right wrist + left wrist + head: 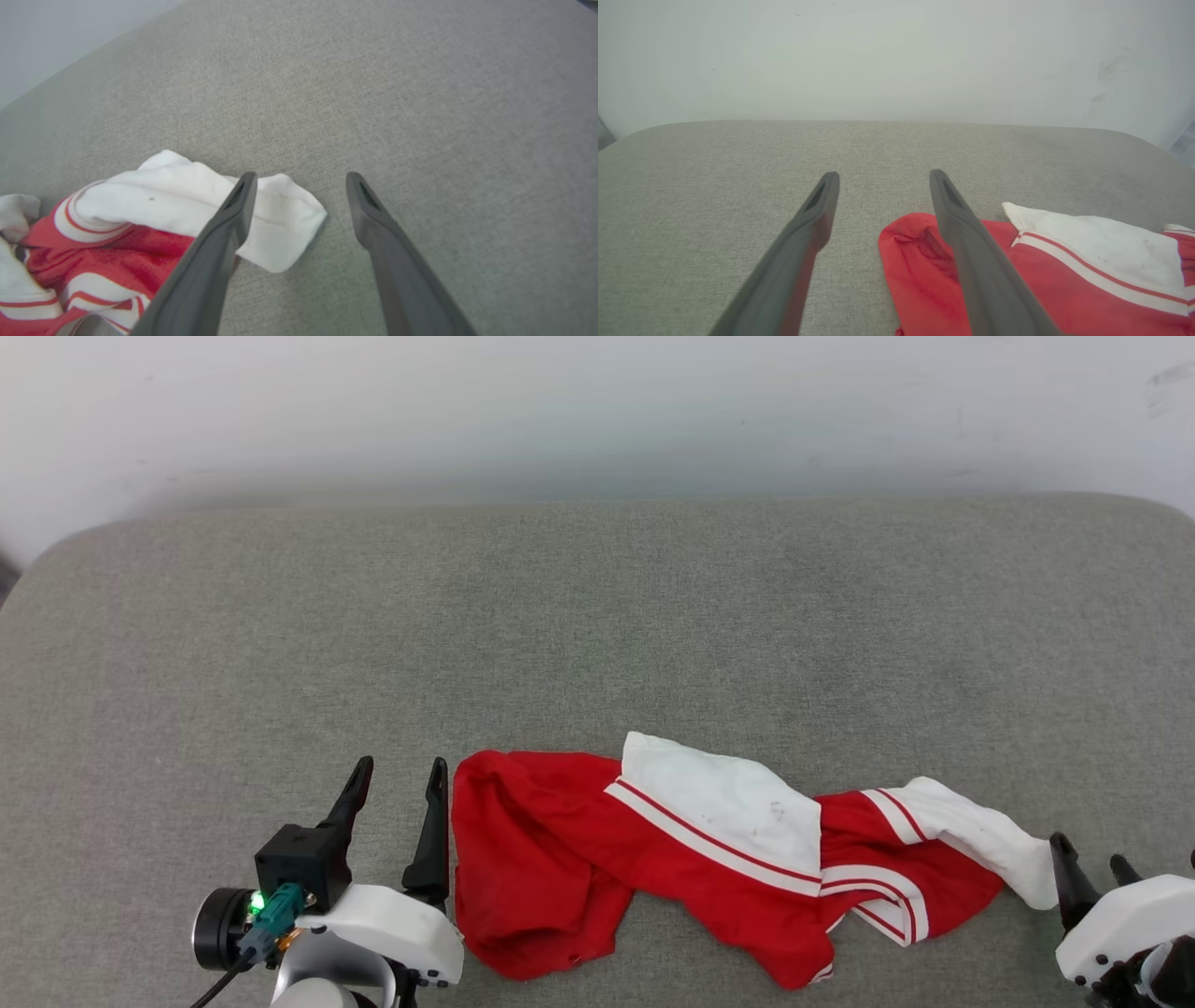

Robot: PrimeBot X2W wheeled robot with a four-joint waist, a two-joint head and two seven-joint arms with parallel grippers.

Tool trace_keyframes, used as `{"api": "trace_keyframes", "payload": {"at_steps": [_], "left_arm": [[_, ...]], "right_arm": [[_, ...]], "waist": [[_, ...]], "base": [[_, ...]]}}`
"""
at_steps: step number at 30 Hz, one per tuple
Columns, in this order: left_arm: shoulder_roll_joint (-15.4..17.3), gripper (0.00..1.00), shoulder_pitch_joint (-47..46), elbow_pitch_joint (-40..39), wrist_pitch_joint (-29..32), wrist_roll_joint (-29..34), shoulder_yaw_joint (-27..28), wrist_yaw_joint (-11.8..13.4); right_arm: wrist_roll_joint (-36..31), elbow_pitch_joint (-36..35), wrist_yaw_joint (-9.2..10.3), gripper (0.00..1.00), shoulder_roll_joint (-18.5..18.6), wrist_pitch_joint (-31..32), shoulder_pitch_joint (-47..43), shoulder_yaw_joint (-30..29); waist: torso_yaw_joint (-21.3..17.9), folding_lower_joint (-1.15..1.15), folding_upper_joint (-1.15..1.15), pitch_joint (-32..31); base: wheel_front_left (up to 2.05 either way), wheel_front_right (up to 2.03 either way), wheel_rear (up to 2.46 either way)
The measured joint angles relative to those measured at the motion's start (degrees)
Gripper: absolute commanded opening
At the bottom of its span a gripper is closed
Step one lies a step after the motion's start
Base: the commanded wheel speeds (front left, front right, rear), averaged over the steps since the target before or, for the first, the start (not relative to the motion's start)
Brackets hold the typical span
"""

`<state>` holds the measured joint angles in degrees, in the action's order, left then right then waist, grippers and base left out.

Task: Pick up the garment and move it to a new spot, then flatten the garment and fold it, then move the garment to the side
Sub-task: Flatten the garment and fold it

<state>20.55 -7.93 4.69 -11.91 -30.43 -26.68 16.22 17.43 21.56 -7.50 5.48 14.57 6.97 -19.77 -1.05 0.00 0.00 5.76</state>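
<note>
Crumpled red-and-white basketball shirt (560, 859) lies on the grey fabric counter (597, 616), long axis running from left gripper (401, 775) to right gripper (1090, 859), one end just beside each. Both pairs of fingers apart, empty.

The garment (653, 859) lies along the bench's (597, 616) near edge, between left gripper (400, 763) and right gripper (1089, 851).
</note>
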Motion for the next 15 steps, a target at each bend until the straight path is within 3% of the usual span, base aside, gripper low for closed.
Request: {"api": "trace_keyframes", "payload": {"at_steps": [7, 15], "left_arm": [[0.18, 1.0, 0.41, 0.2, 0.19, -0.18, -0.21, 0.16], [0.42, 1.0, 1.89, 0.54, 0.66, -0.76, -0.48, 0.52]], "right_arm": [[-2.26, -5.8, 0.0, 1.0, -0.54, -13.04, -0.58, 3.33], [-4.8, -12.76, 0.0, 1.0, -1.0, -17.13, -4.97, 9.45]], "waist": [[0.03, 0.0, 0.0, -1.4], [0.1, 0.0, 0.0, -4.01]], "base": [[0.0, 0.0, 0.0], [0.0, 0.0, 0.0]]}}
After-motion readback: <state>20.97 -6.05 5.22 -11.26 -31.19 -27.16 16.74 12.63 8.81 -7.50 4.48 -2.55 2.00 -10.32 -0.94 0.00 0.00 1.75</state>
